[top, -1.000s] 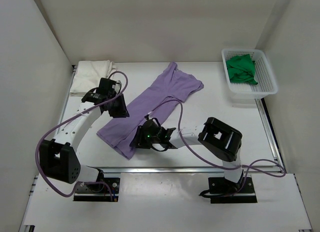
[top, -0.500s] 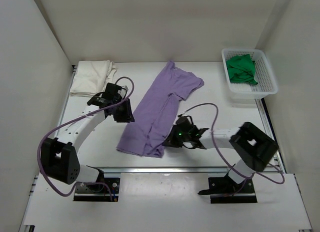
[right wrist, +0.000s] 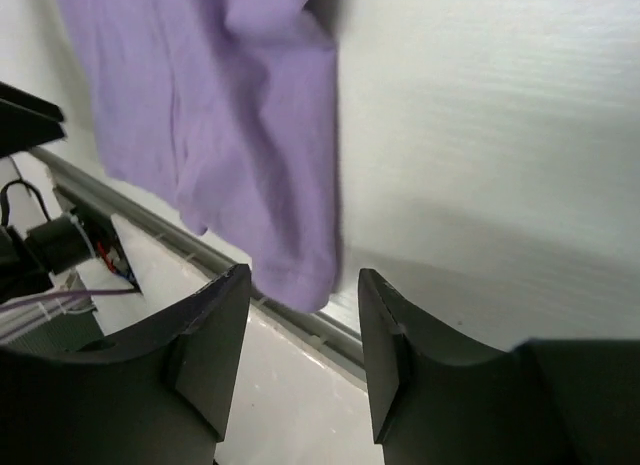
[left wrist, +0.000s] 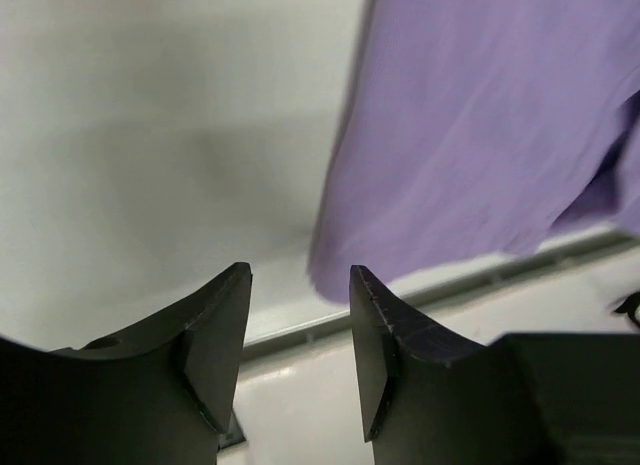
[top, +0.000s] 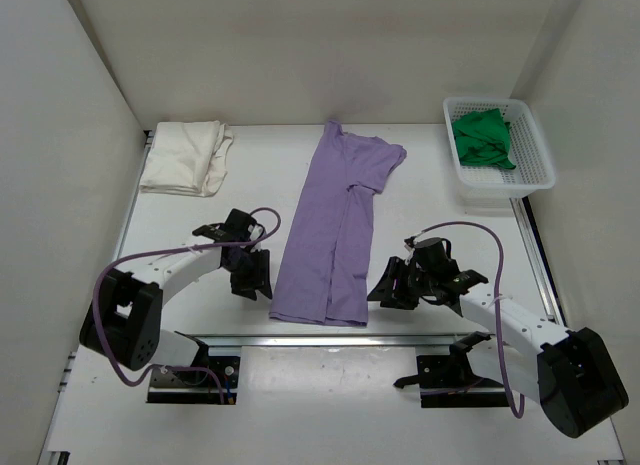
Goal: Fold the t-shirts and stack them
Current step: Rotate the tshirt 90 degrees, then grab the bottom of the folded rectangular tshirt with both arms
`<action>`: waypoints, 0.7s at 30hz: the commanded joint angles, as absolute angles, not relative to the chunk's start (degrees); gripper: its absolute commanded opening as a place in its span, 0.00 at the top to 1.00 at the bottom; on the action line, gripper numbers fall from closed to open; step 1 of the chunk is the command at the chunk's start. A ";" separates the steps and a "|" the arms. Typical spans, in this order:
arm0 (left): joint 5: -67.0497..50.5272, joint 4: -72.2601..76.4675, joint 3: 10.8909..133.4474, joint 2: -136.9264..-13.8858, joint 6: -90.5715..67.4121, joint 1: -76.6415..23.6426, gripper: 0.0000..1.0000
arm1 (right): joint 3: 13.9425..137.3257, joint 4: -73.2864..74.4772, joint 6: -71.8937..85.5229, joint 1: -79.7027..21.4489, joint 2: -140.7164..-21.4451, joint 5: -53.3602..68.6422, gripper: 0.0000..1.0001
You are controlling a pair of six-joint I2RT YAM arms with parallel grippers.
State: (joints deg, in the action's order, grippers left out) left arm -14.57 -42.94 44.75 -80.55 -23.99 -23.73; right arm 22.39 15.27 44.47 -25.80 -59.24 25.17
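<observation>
Between the two grippers, mid-table (top: 450, 235): purple shirt (top: 335, 230) flat, long axis near-to-far, hem toward the arm bases. Left gripper (top: 254, 283) sits just beside the left hem corner, right gripper (top: 380, 293) just beside the right. Both have jaws apart, empty. Neither is clearly nearer.

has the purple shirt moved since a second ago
Yes. The lavender-purple cloth t-shirt lay diagonally; its hem has swung right, toward the side of the white plastic lattice basket, and it now lies nearly straight.
</observation>
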 commanded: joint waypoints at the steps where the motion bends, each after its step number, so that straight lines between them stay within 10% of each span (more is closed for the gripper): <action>1: -19.68 -43.51 40.36 -74.80 -23.81 -23.21 0.44 | 20.49 19.34 45.15 -28.11 -56.00 28.48 0.55; 21: -31.20 -32.96 31.29 -71.28 -30.67 -20.65 0.37 | 9.06 0.35 62.40 -31.12 -55.54 29.35 0.63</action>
